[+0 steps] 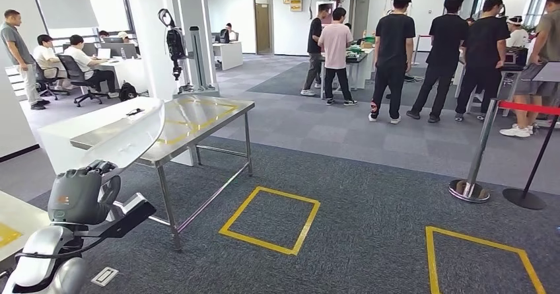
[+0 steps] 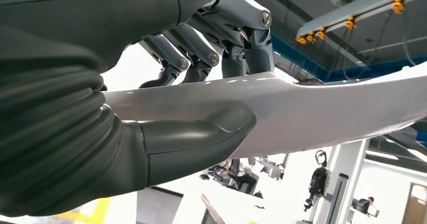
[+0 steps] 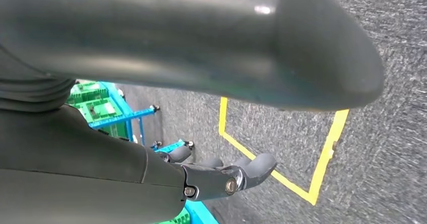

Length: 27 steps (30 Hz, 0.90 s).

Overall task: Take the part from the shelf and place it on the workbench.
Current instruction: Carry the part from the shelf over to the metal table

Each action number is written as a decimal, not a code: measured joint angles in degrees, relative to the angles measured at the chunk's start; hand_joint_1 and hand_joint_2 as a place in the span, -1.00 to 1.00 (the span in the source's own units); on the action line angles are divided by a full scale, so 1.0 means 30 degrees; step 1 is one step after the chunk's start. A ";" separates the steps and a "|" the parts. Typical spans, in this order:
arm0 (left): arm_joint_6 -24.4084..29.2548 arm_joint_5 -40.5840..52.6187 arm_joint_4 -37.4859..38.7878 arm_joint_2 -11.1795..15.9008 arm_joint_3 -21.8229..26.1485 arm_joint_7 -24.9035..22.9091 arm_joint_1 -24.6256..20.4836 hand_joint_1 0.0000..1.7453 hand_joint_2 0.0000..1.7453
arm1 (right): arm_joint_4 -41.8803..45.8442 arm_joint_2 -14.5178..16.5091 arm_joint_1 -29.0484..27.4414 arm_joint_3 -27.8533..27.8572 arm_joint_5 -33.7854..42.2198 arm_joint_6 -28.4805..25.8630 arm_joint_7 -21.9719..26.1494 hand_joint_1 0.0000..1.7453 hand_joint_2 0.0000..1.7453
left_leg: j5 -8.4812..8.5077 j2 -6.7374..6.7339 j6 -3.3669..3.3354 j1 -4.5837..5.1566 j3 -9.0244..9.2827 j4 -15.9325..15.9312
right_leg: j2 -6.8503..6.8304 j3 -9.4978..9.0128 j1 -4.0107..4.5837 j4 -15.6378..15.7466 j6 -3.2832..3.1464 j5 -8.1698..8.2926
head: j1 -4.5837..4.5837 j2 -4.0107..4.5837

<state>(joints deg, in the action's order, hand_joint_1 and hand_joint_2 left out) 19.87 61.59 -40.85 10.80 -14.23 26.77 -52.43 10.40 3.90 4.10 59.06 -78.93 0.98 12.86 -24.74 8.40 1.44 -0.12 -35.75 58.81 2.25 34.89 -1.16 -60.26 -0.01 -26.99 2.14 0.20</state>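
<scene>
My left hand (image 1: 82, 196) is low at the left of the head view and grips a long, white, curved part (image 1: 132, 139). The part rises from the hand and its upper end overlaps the left side of the steel workbench (image 1: 205, 112) in the picture. In the left wrist view the thumb (image 2: 201, 138) presses under the white part (image 2: 322, 110) and the dark fingers (image 2: 196, 48) wrap over its other side. My right hand (image 3: 100, 176) hangs over the grey carpet with its fingers (image 3: 246, 171) apart and nothing in them.
Two yellow taped squares (image 1: 271, 218) (image 1: 479, 257) mark the carpet in front. A stanchion (image 1: 472, 168) with a red belt stands to the right, with several people (image 1: 393, 56) beyond. A white table edge (image 1: 16, 218) lies at my left. A blue cart with green crates (image 3: 103, 108) is near my right hand.
</scene>
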 joint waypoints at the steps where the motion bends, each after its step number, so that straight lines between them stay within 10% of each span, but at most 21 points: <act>1: 0.0002 -0.0018 0.0049 0.0069 0.0002 0.0038 -0.0010 1.00 1.00 | 0.0000 -0.0002 0.0028 0.0000 -0.0015 0.0000 -0.0015 -1.00 -1.00 | -0.0049 -0.0268 0.0102 0.0022 -0.0083 0.0080 | -0.0207 -0.0031 -0.0010 0.0059 -0.0144 0.0037 | 0.0011 0.0000; 4: 0.0007 -0.0067 0.0204 0.0139 -0.0009 0.0158 -0.0162 1.00 1.00 | 0.0000 -0.0011 0.0016 0.0013 0.0033 0.0000 -0.0013 -1.00 -1.00 | -0.1327 -0.2157 0.0334 0.0083 -0.1180 0.2318 | -0.0845 -0.0087 0.0000 0.0193 -0.0491 0.0078 | 0.0058 0.0000; 7: 0.0002 -0.0020 0.0446 0.0026 -0.0026 0.0177 -0.0208 1.00 1.00 | 0.0000 -0.0009 -0.0044 0.0067 0.0126 0.0000 -0.0028 -1.00 -1.00 | -0.2395 -0.2688 0.0447 -0.0016 -0.2593 0.5278 | -0.1556 -0.0103 0.0036 0.0187 -0.0578 0.0000 | 0.0067 0.0000; 13: -0.0171 0.0042 0.0776 -0.0304 -0.0049 0.0140 -0.0740 1.00 1.00 | 0.0000 -0.0004 -0.0028 0.0137 0.0235 -0.0005 -0.0024 -1.00 -1.00 | -0.0071 -0.4282 -0.0065 0.0269 0.0129 0.0130 | -0.2973 -0.0449 0.0246 0.0153 -0.0232 -0.0322 | 0.0047 0.0000; 16: -0.0308 0.0049 0.0887 -0.0410 -0.0062 0.0113 -0.0880 1.00 1.00 | 0.0000 -0.0004 0.0045 0.0149 0.0266 -0.0011 -0.0055 -1.00 -1.00 | -0.0031 -0.3555 -0.0389 0.0262 0.0179 -0.0058 | -0.3436 -0.0676 0.0243 0.0174 0.0059 -0.0494 | 0.0029 0.0000; 20: -0.0495 0.0096 0.1023 -0.0739 -0.0105 0.0022 -0.1208 1.00 1.00 | 0.0000 -0.0011 0.0015 0.0215 0.0328 -0.0056 0.0034 -1.00 -1.00 | 0.0074 -0.2567 -0.0742 0.0022 0.0286 -0.0208 | -0.1177 0.0860 0.0074 -0.3116 0.0433 -0.2169 | 0.0000 0.0000; 22: -0.0596 0.0149 0.1133 -0.0904 -0.0142 -0.0004 -0.1236 1.00 1.00 | 0.0000 -0.0027 -0.0049 0.0291 0.0348 -0.0062 -0.0021 -1.00 -1.00 | 0.0066 -0.1993 -0.0788 0.0015 0.0263 -0.0176 | -0.0848 0.1999 0.0068 -0.5064 0.0480 -0.2644 | -0.0018 0.0000; 27: -0.0707 0.0217 0.1306 -0.1071 -0.0173 -0.0017 -0.1429 1.00 1.00 | -0.0004 -0.0038 -0.0037 0.0342 0.0373 -0.0055 -0.0091 -1.00 -1.00 | -0.0043 -0.0599 -0.0500 -0.0021 0.0153 0.0112 | 0.0399 0.0342 -0.0063 -0.0640 0.0378 -0.0038 | -0.0024 0.0000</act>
<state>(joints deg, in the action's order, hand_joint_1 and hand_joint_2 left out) 17.75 62.24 -36.93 7.59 -14.75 26.72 -56.72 10.39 3.79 3.99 60.08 -77.81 0.82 12.59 -24.87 6.60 -0.06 -0.19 -35.29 59.15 3.45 35.92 -1.34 -62.18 1.12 -27.11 2.07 0.20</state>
